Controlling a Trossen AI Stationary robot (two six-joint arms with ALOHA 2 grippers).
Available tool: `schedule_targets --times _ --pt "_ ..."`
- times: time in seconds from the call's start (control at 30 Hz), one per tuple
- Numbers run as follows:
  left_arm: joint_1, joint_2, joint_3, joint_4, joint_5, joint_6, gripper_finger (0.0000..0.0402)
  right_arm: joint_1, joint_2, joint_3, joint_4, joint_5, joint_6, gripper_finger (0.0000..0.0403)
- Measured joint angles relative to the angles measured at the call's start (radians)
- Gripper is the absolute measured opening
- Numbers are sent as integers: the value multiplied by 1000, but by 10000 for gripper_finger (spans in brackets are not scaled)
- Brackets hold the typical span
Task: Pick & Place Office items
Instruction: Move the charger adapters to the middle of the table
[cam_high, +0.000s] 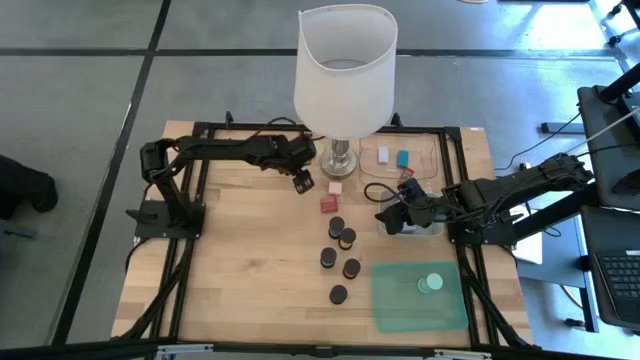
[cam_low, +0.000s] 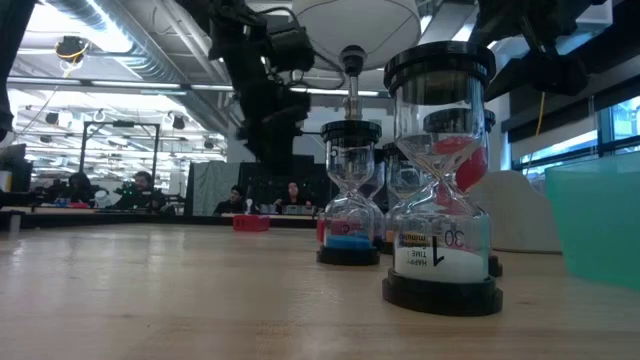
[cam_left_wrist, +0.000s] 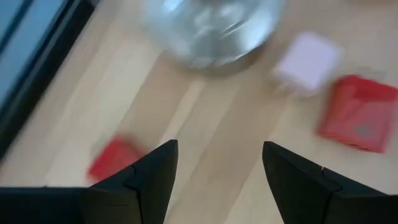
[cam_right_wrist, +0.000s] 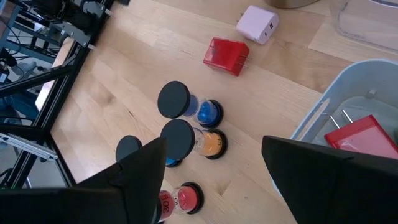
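Several black-capped hourglasses (cam_high: 340, 255) stand upright on the wooden table, seen from above in the right wrist view (cam_right_wrist: 186, 106). A red block (cam_high: 328, 204) and a pink block (cam_high: 335, 186) lie flat beside the lamp's base. My left gripper (cam_left_wrist: 217, 149) hangs open above the bare table next to the lamp's base, nothing between its fingers; a small red piece (cam_left_wrist: 115, 158) lies on the table beneath it. My right gripper (cam_right_wrist: 214, 146) hangs open over the grey tray (cam_right_wrist: 323, 106), which holds a red block (cam_right_wrist: 364, 134). A mint-green-capped hourglass stands in the green bin (cam_high: 400, 305).
The tall white-shaded lamp (cam_high: 345, 70) stands at the table's far middle, its metal base (cam_left_wrist: 211, 31) close to my left gripper. A clear tray (cam_high: 425, 150) at the far right holds a white block (cam_high: 382, 155) and a teal block (cam_high: 403, 158). Black frame rails edge the table.
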Motion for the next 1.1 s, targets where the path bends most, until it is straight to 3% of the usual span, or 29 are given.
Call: schedule_targets --times 0.1,0.33,0.57,0.87,1.1 --pt "17 -1 0 -87 -11 -143 232 0 0 0 0 0 0 267" --pt "-7 -1 0 -177 98 -164 232 0 0 0 1 6 6 267" --pt "-28 -3 -1 -218 5 -155 237 0 0 0 0 70 29 267" --pt "28 -4 -1 -190 24 -116 315 0 0 0 0 90 31 267" --pt "57 -4 -1 -265 -160 -119 329 0 0 0 0 82 31 267"
